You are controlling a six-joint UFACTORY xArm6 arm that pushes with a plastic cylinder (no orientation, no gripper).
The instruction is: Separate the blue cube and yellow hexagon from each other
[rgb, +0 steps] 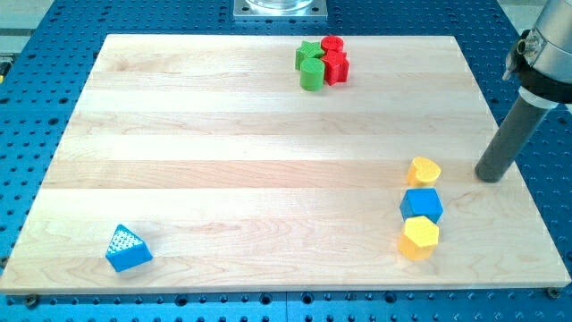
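Observation:
The blue cube (421, 205) sits near the view's lower right of the wooden board (268, 161). The yellow hexagon (418, 238) lies just below it, touching it. A yellow heart-shaped block (424, 171) lies just above the cube, touching or nearly touching. My tip (490, 177) is down on the board to the right of the yellow heart, about a block's width away, up and to the right of the blue cube.
A cluster of green blocks (310, 66) and red blocks (334, 60) sits at the view's top centre. A blue triangle (128, 249) lies at the lower left. A blue perforated table (27, 107) surrounds the board.

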